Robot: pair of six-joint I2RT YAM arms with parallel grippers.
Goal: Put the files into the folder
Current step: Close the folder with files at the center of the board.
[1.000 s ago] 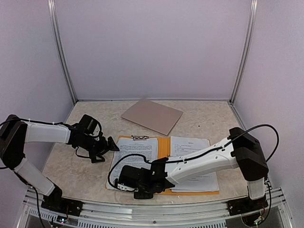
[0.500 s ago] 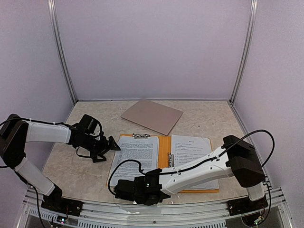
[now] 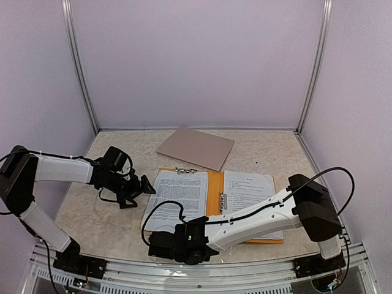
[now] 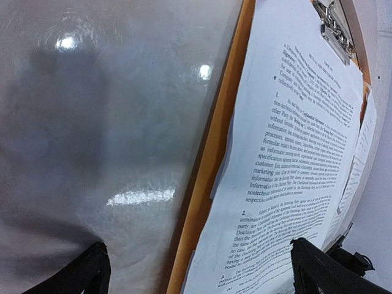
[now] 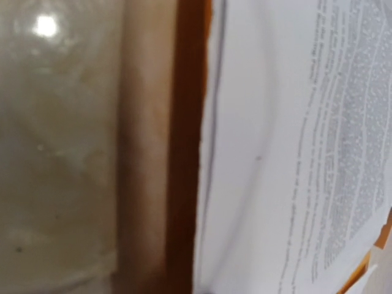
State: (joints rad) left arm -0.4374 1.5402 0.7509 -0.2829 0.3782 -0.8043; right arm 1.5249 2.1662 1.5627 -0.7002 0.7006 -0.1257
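Orange folder [image 3: 212, 188] open flat at mid-table [image 3: 101, 214], spine laid from 12 to 6 o'clock. Files [image 3: 177, 196] on both halves: a printed stack on the 9 o'clock half, with a metal clip [image 3: 185, 171] at its 12 o'clock edge, and more printed paper on the 3 o'clock half. Grey-brown clipboard [image 3: 196, 149] flat at 12 o'clock of the folder, near it.

Left gripper [image 3: 144, 187] low over bare table at 9 o'clock of the folder, near that edge. Holds its fingers [image 4: 86, 274] spread wide apart, with nothing gripped between them. Looks along the orange border and the printed page from its wrist camera.

Right gripper [image 3: 153, 237] down at the folder's 7 o'clock corner, white arm stretched across the near edge of the 3 o'clock half. Jaw state here impossible to tell: no fingers in the wrist view, only blurred table, orange border and white page, and just a dark mass from above.
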